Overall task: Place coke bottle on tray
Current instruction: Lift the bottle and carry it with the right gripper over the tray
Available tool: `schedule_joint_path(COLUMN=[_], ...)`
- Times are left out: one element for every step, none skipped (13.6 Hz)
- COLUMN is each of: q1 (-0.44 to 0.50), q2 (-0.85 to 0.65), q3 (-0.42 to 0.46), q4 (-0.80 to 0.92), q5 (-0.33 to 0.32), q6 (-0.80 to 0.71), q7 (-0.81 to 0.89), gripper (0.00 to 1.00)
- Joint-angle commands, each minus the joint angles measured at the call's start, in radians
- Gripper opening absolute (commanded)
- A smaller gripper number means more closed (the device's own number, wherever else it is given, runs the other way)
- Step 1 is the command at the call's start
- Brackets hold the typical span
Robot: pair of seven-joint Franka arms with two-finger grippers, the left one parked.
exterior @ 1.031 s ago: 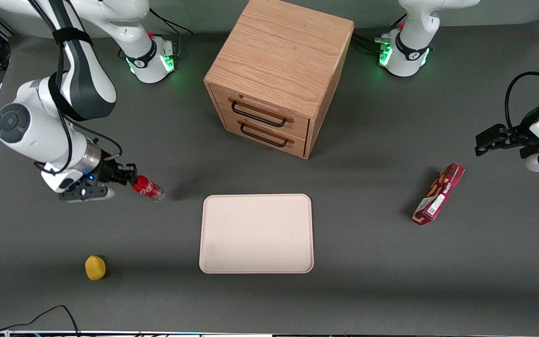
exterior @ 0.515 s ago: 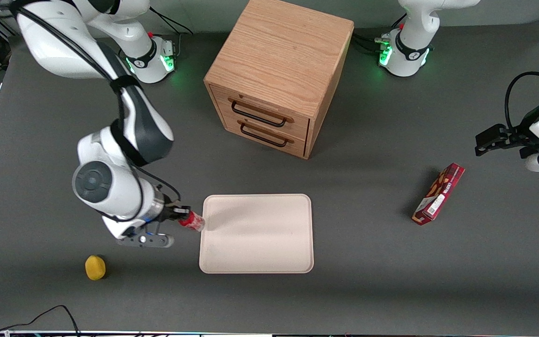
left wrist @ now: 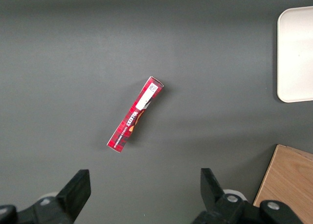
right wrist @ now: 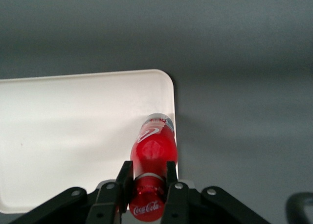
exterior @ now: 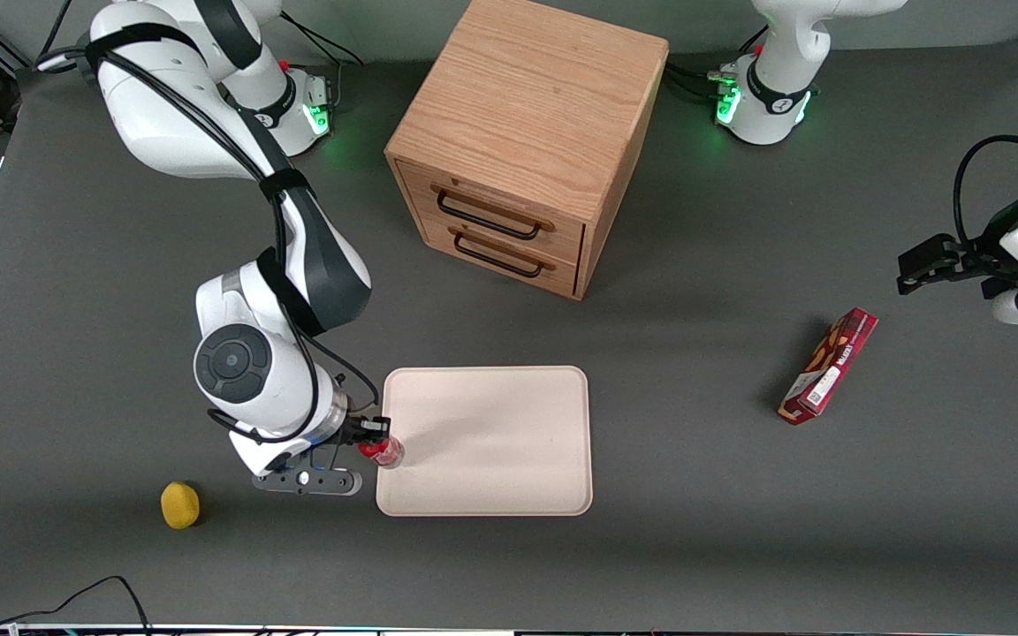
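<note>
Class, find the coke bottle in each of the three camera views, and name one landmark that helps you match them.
Front view: coke bottle held in the end effector, over the tray's edge nearest the working arm.
Right wrist view: coke bottle clamped between the fingers, above the tray rim.
Left wrist view: not visible.
Shared landmark: the tray, also seen from the left wrist.

Glossy coke bottle (right wrist: 152,150), matt tray (right wrist: 73,131)

Wooden two-drawer cabinet (exterior: 527,146) on desk (exterior: 695,530) (both drawers shut); red snack box (exterior: 829,366) toward parked arm's end; yellow ball (exterior: 180,505) toward working arm's.
</note>
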Motion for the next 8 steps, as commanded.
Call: schedule_joint_path(q1=[0.025,0.033,0.046,0.046,0.046,0.040,0.042,0.042], q2=[0.042,0.056,0.067,0.077,0.087,0.091,0.097,0.097], q3=[-0.007,-0.007,-0.007,-0.007,-0.007,-0.007,-0.007,-0.007], q4=[0.067,0.067,0.066,0.064,0.061,0.056,0.040,0.030], q5=[-0.018,-0.018,-0.018,-0.018,-0.018,-0.018,-0.018,-0.018], q6=[0.035,0.055,0.076,0.090,0.098,0.099,0.099,0.101], q7=[0.031,0.044,0.070,0.073,0.073,0.074,0.071,0.073], gripper=[0.00,0.00,0.00,0.00,0.00,0.00,0.00,0.00])
